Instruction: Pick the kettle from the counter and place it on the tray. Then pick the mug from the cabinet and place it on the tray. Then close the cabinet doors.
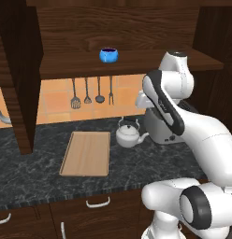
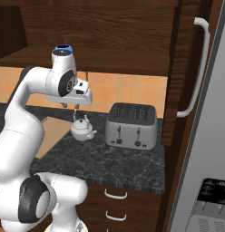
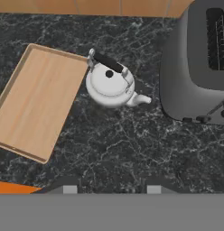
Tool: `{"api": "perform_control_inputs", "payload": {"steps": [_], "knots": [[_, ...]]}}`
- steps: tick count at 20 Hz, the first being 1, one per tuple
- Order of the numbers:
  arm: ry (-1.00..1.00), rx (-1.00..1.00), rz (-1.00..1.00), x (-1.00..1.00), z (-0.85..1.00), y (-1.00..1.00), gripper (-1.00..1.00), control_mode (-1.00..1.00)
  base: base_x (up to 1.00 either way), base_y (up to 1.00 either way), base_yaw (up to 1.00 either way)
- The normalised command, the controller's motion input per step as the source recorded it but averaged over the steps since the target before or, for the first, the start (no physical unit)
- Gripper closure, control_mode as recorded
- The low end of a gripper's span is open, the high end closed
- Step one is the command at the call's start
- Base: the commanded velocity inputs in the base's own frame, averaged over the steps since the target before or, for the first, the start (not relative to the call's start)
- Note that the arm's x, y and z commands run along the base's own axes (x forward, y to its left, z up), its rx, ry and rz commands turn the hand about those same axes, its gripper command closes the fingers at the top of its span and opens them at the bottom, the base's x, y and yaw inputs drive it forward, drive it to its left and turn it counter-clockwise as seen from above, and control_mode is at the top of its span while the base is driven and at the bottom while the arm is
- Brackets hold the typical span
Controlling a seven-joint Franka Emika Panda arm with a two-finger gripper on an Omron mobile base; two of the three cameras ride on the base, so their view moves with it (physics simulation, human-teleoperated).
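Hand view: the small silvery-white metal kettle (image 3: 111, 85) sat upper centre on the dark marbled stone bench (image 3: 114, 149), between the light-wood tray (image 3: 37, 101) and boxy silver toaster (image 3: 195, 67). Jaws stood spread above it; a misaligned descent risked slipping off the thin arched handle.

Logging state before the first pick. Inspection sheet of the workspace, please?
Surface: dark marbled counter, no spills seen.
Job's things: kettle upright on the counter, beside the tray, apart from it; blue mug on the cabinet shelf; cabinet doors open.
Clutter: toaster right of the kettle; utensils hanging on the wall.
Grippers: gripper above the kettle, open, holding nothing.
Cables: nothing seen.
Surroundings: drawers below the counter, fridge at right.
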Motion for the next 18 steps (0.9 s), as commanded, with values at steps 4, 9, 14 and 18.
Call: {"api": "perform_control_inputs", "payload": {"steps": [4,9,14,18], "knots": [[-0.07,-0.01,0.2,-0.02,-0.59,0.25,-1.0,-1.0,0.0,0.0,0.0],[-0.1,-0.07,0.47,0.0,-0.74,0.36,-1.0,-1.0,0.0,0.0,0.0],[0.03,-0.06,0.01,0.04,-0.29,0.02,-1.0,-1.0,0.0,0.0,0.0],[0.0,-0.01,0.0,0.3,-0.28,0.0,-1.0,-1.0,0.0,0.0,0.0]]}}
